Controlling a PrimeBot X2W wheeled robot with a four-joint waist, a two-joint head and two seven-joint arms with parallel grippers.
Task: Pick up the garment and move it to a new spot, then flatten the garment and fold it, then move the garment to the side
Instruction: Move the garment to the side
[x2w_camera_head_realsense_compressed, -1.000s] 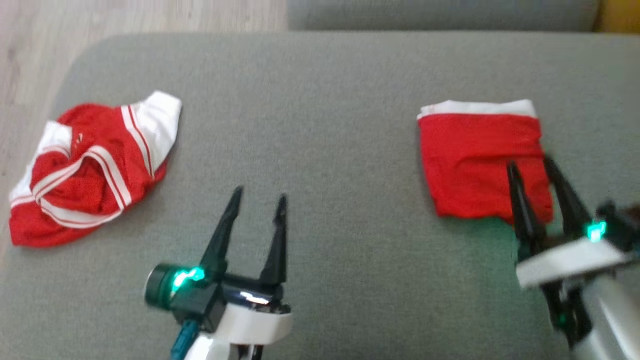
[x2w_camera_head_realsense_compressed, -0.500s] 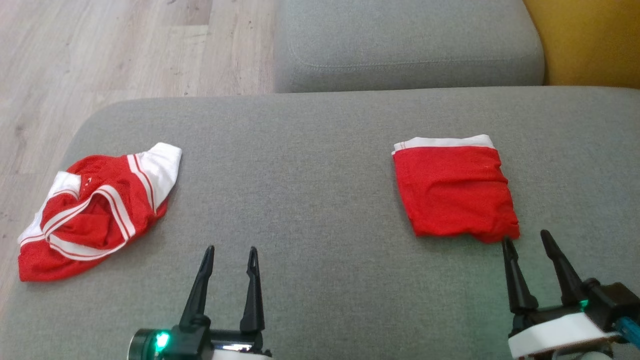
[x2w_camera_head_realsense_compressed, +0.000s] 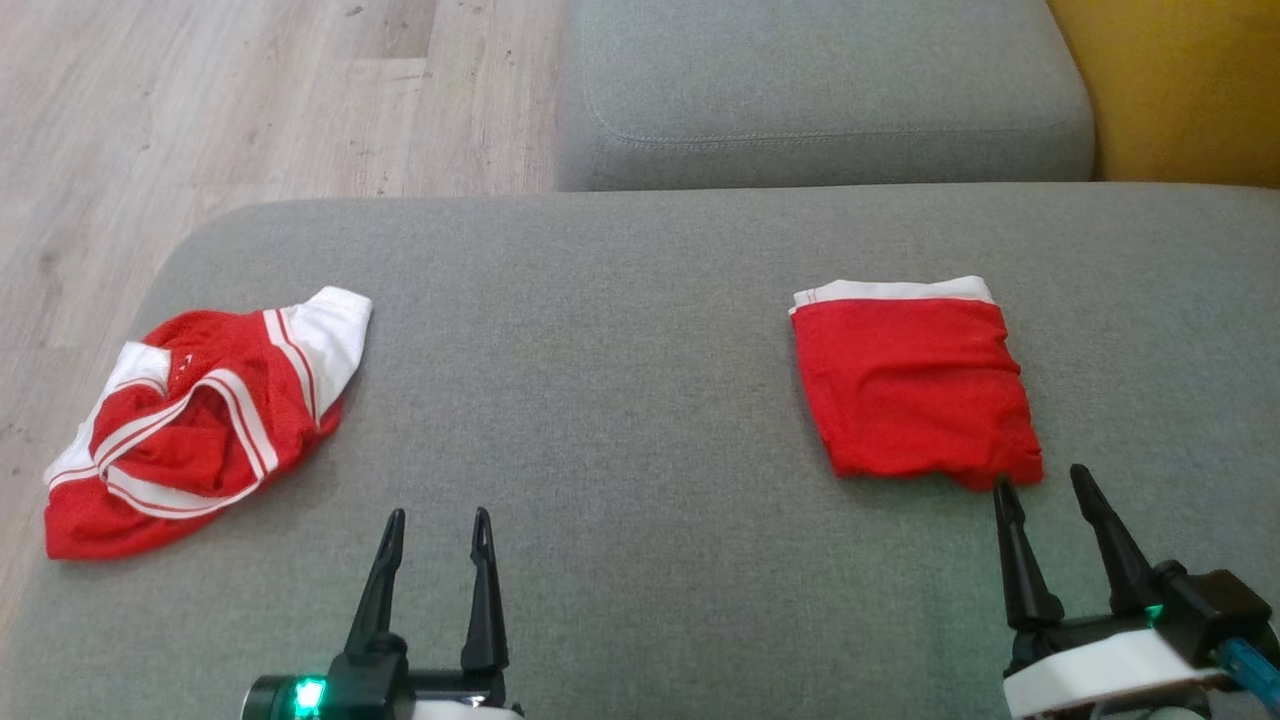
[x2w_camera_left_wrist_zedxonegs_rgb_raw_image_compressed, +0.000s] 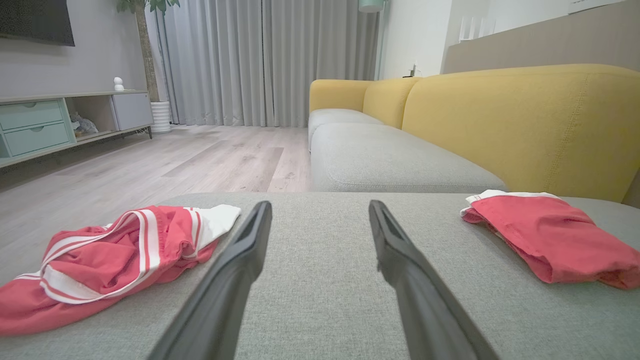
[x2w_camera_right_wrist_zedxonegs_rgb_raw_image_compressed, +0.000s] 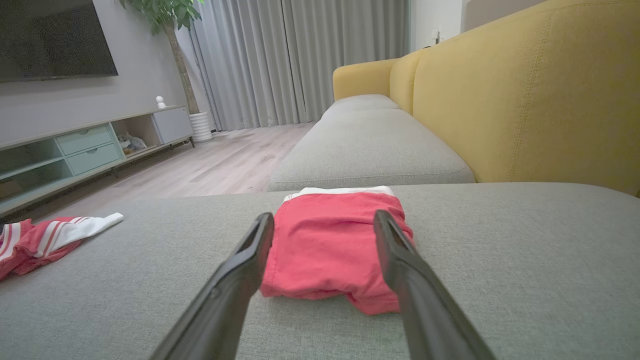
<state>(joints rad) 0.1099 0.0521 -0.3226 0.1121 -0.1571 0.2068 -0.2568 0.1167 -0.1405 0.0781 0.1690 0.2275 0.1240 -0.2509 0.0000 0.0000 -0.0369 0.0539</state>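
A folded red garment (x2w_camera_head_realsense_compressed: 915, 385) with a white band along its far edge lies flat at the right of the grey cushion (x2w_camera_head_realsense_compressed: 620, 330); it also appears in the right wrist view (x2w_camera_right_wrist_zedxonegs_rgb_raw_image_compressed: 330, 245) and the left wrist view (x2w_camera_left_wrist_zedxonegs_rgb_raw_image_compressed: 550, 240). My right gripper (x2w_camera_head_realsense_compressed: 1042, 480) stands open just short of its near right corner, touching nothing. A crumpled red garment with white stripes (x2w_camera_head_realsense_compressed: 195, 415) lies at the cushion's left end (x2w_camera_left_wrist_zedxonegs_rgb_raw_image_compressed: 115, 255) (x2w_camera_right_wrist_zedxonegs_rgb_raw_image_compressed: 45, 240). Near the front edge my left gripper (x2w_camera_head_realsense_compressed: 438, 518) is open and empty, between the two garments.
A second grey seat cushion (x2w_camera_head_realsense_compressed: 820, 90) lies beyond the first, with a yellow sofa back (x2w_camera_head_realsense_compressed: 1180, 90) at the right. Wooden floor (x2w_camera_head_realsense_compressed: 200, 100) borders the cushion's left end. In the wrist views a low cabinet (x2w_camera_right_wrist_zedxonegs_rgb_raw_image_compressed: 75, 150) and curtains (x2w_camera_left_wrist_zedxonegs_rgb_raw_image_compressed: 260, 60) stand far off.
The head camera tilted up, showing more floor and sofa. Both grippers drew back toward the front edge; the right one came off the folded garment, still open.
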